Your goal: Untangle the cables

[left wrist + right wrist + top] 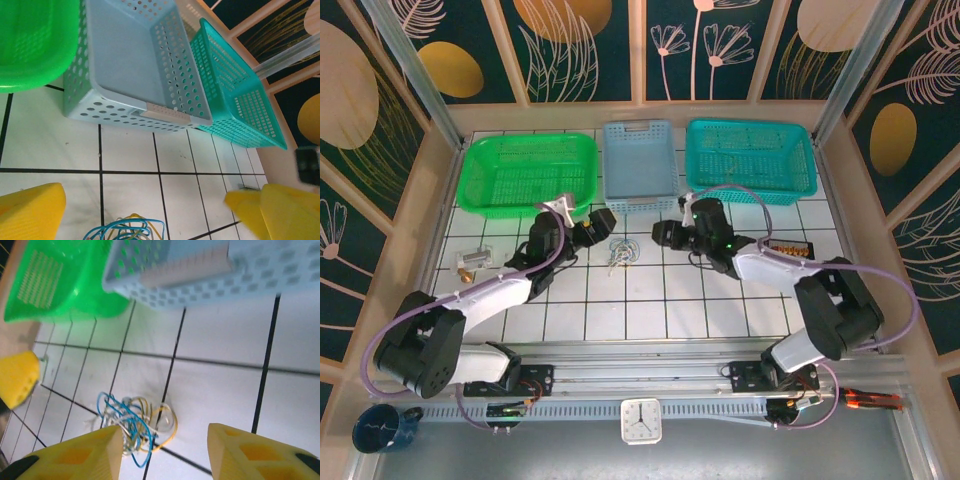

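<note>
Risks pinching blue, whitish and yellow strands together and tightening the cables (134, 424), heaped on the white tile (700, 292) between the widely spread left gripper (604, 224) and the empty, partly parted right gripper (665, 233).

Three baskets stand in a row at the far side of the white tiled table (650, 300): a green basket (520, 208) left, a blue-grey basket (638, 203) in the middle, a teal basket (750, 126) right. A clock (641, 421) lies at the near edge, and a blue mug (382, 428) sits at the near left corner.
</note>
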Action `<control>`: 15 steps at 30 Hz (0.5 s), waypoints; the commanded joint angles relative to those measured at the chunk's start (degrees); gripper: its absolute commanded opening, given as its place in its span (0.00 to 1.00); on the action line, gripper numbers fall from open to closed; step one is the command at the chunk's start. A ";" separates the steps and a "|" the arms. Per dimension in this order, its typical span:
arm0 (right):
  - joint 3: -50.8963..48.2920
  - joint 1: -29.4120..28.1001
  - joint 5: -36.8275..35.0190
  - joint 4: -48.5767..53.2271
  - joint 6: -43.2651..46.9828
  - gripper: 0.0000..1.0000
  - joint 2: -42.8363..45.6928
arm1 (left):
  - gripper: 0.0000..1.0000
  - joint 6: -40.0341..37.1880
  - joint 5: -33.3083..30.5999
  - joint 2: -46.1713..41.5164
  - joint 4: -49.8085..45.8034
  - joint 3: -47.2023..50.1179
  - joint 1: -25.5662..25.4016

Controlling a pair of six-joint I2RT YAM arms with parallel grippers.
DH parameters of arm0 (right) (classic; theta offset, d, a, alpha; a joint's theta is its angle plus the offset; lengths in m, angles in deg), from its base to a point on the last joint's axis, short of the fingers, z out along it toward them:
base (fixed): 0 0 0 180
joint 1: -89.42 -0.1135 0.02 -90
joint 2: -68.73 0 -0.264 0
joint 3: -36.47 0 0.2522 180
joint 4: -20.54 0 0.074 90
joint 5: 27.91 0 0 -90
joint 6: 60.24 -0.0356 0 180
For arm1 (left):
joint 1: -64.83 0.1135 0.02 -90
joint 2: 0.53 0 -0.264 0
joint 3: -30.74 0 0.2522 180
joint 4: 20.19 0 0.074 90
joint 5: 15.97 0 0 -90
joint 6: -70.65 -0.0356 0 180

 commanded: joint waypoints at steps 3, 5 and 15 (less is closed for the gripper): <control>-0.71 -4.07 1.67 -4.98 -2.58 0.43 -4.18 | 0.99 1.77 4.44 -0.25 -0.91 -0.04 1.21; -0.72 -5.02 1.85 -5.71 -2.94 0.42 -5.35 | 0.99 1.66 5.10 0.10 -0.82 0.13 1.38; 0.06 -5.82 2.03 -8.03 -3.60 0.36 -8.72 | 0.99 1.90 6.59 1.45 0.12 0.16 1.49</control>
